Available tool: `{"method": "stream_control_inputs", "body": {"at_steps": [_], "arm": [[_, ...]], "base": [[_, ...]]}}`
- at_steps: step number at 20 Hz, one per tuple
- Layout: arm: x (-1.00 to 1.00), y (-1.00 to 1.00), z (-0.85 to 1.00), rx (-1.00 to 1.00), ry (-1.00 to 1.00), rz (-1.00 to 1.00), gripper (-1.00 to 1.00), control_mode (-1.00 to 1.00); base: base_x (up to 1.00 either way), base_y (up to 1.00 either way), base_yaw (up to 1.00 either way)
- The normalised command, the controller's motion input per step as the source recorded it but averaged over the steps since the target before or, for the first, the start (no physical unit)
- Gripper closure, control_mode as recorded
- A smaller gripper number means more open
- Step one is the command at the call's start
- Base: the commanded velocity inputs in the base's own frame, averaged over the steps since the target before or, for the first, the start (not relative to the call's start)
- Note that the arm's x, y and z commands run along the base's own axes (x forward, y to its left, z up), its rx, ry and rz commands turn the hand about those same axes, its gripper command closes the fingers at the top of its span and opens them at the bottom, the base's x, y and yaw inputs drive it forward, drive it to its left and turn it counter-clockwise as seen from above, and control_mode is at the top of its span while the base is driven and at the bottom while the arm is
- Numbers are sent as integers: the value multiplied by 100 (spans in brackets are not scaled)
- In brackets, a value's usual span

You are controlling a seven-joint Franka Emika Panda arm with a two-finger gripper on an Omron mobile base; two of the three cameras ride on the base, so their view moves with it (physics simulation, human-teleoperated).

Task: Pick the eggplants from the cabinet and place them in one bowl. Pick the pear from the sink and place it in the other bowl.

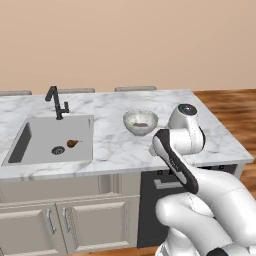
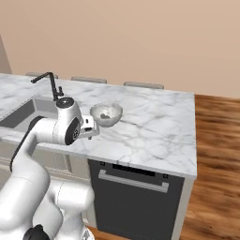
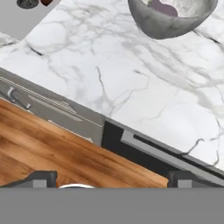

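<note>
From the left base view, you see the pear (image 1: 73, 143) in the sink (image 1: 30, 142), well left of the arm. The right base view puts the bowl (image 2: 106, 114) just beyond the gripper (image 2: 90, 127). In the hand view the fingertips (image 3: 42, 178) stand wide apart (nothing between them), and the bowl holding an eggplant (image 3: 161, 7) is ahead.

A kitchen — marble counter (image 1: 120, 145), sink (image 1: 45, 142) with faucet (image 1: 57, 102), dishwasher (image 2: 136, 199), cabinets (image 1: 60, 220).

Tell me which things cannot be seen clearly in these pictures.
- Bowl: contents small and dark in the left base view; the hand view's top edge cuts the bowl off.
- Pear in the sink: too small for detail.
- Second bowl: cannot be found.
- Pincer: fingertips barely rise at the hand view's bottom.
</note>
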Motion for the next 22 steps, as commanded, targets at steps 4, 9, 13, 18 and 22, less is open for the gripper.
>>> {"method": "stream_control_inputs", "body": {"at_steps": [4,9,13,18,22], "arm": [[-6,0,-14,0,0,2,-100,-100],[-4,0,-15,0,0,1,-100,100],[0,0,0,0,0,0,-100,100],[0,0,0,0,0,0,-100,100],[0,0,0,0,0,0,-100,100]], "base": [[0,0,0],[-7,0,0],[-40,0,-5],[-76,0,-29],[-74,0,-58]]}}
